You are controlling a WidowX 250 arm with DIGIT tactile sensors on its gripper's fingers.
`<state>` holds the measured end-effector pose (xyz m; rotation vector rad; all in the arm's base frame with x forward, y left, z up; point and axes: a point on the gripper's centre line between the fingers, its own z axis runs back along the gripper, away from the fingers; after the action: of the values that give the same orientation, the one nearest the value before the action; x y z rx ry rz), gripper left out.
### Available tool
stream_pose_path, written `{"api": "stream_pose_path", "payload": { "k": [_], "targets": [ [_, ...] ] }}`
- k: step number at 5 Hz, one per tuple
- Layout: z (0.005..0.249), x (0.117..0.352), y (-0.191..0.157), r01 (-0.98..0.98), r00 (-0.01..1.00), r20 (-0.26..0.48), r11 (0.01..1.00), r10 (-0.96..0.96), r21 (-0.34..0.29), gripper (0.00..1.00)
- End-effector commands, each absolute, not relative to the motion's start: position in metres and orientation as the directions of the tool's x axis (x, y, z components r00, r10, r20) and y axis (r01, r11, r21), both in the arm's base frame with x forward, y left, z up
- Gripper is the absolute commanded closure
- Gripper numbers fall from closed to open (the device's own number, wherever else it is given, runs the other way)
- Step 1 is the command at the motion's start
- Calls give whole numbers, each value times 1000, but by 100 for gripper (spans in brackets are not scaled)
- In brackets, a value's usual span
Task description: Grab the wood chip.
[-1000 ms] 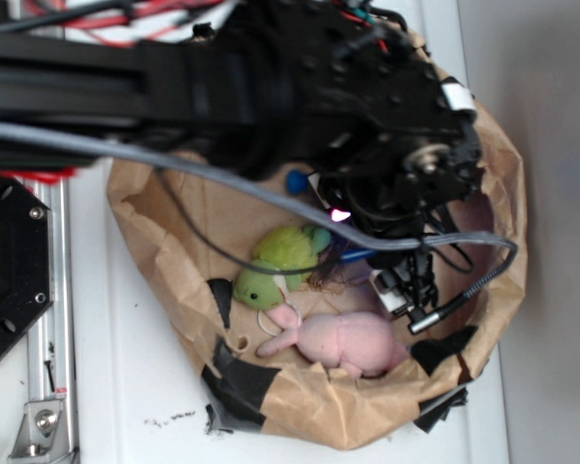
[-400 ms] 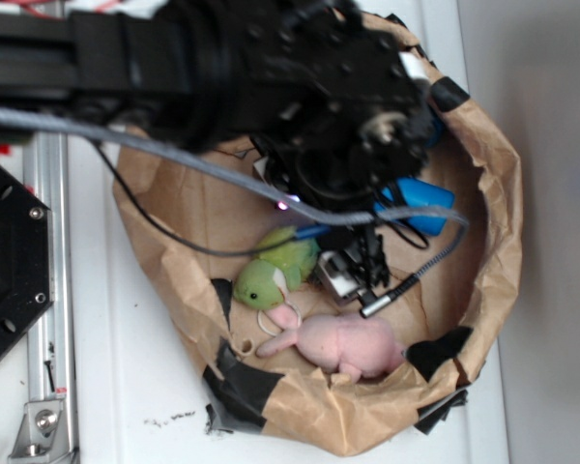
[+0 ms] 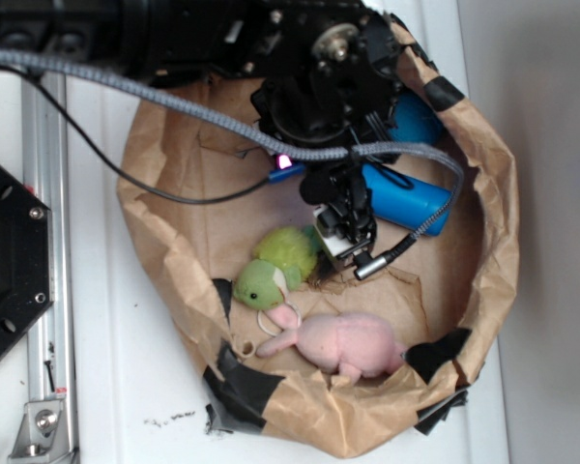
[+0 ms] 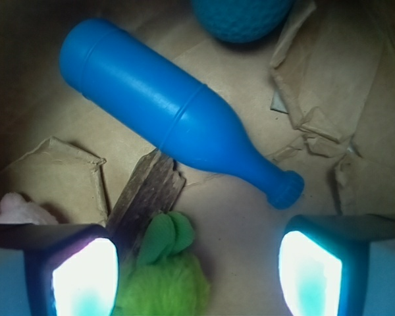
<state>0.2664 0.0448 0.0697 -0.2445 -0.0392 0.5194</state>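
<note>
While the arm (image 3: 203, 39) reaches in from the 10 o'clock corner of the outside view, its gripper (image 3: 346, 232) hangs over the middle of a brown paper nest (image 3: 164, 232) whose torn rim is patched with black tape (image 3: 242, 382). The wrist view shows the two fingers (image 4: 85, 276) set wide apart at the bottom edge, one at 7 o'clock and one at 5 o'clock, with bare paper floor and the toy's green fuzz between them; nothing is held.

The wood chip (image 4: 148, 194) lies flat on the paper floor, a dark, streaky sliver running from 7 o'clock up toward 1 o'clock in the wrist view. Its upper end touches or slips just under the belly of the blue bottle (image 4: 171, 115); which of the two I cannot tell. Its lower end passes beside the left-hand finger pad, and the green plush toy (image 4: 164, 270) sits against its 4 o'clock side. In the outside view only a small dark scrap of the chip shows, just at 6 o'clock of the gripper.

The bottle lies on its side, base toward 10 o'clock and neck toward 4 o'clock in the wrist view. A dimpled blue ball (image 4: 240, 16) sits at 12 o'clock, near the bottle. A pink plush rabbit (image 3: 343, 343) lies at 6 o'clock of the nest, next to the green toy. Torn paper flaps (image 4: 316, 99) curl up at 2 o'clock in the wrist view.
</note>
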Motion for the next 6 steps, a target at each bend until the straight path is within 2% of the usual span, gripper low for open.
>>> {"api": "stream_pose_path", "payload": {
  "k": [1,2,3,4,5,6],
  "targets": [
    [80,266,51,-481,864,23,839,503,-254,0],
    [41,285,41,-453,884,4,859,468,-239,0],
    [13,301,21,-417,907,-56,879,416,-231,0],
    [5,297,10,-407,913,-123,887,389,-216,0],
    [11,292,8,-422,906,-153,878,396,-226,0],
    [18,286,2,-438,896,-172,876,409,-203,100]
  ]
}}
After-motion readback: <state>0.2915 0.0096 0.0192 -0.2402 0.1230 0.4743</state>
